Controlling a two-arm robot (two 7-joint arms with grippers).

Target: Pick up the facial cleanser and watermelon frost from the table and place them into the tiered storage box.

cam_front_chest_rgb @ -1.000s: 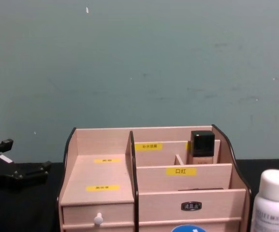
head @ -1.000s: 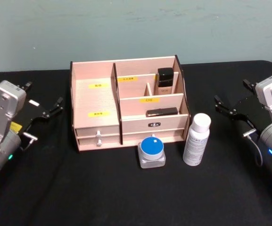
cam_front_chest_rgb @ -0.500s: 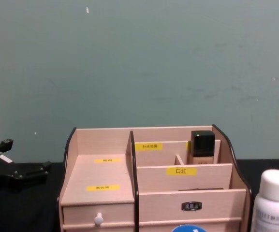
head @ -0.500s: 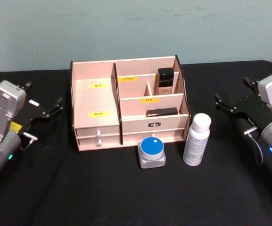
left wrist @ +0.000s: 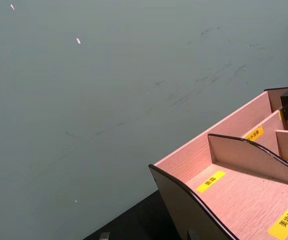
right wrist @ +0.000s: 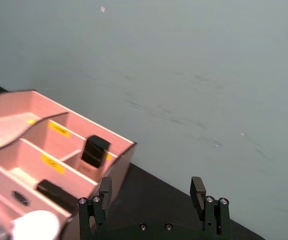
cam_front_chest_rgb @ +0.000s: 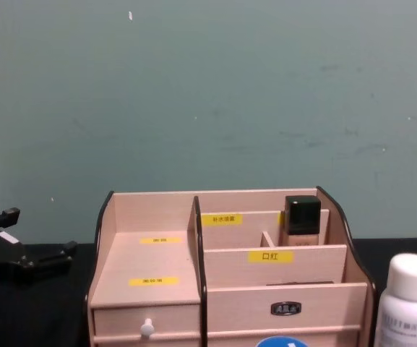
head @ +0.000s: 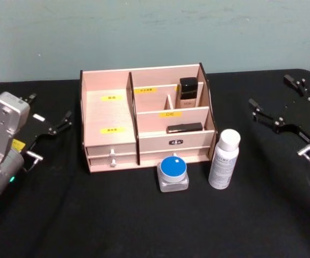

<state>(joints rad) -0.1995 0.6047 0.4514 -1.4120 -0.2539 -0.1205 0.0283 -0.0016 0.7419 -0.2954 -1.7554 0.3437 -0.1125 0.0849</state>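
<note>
Facial cleanser [head: 223, 160]: upright on the black table [head: 144, 226], just off the front right corner of the tiered storage box [head: 107, 115]. Watermelon frost [head: 173, 173]: upright just before the box's drawers, left of the cleanser. Left gripper [head: 51, 107] near the table's left edge, right gripper [head: 268, 90] near its right edge: fingers spread wide, both empty.

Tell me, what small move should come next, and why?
Probably move the right tool toward the facial cleanser. The bottle stands upright on the table beside the watermelon frost, in front of the tiered storage box, and the right tool is open, empty and on its side. The left tool hovers just left of the box.
</note>
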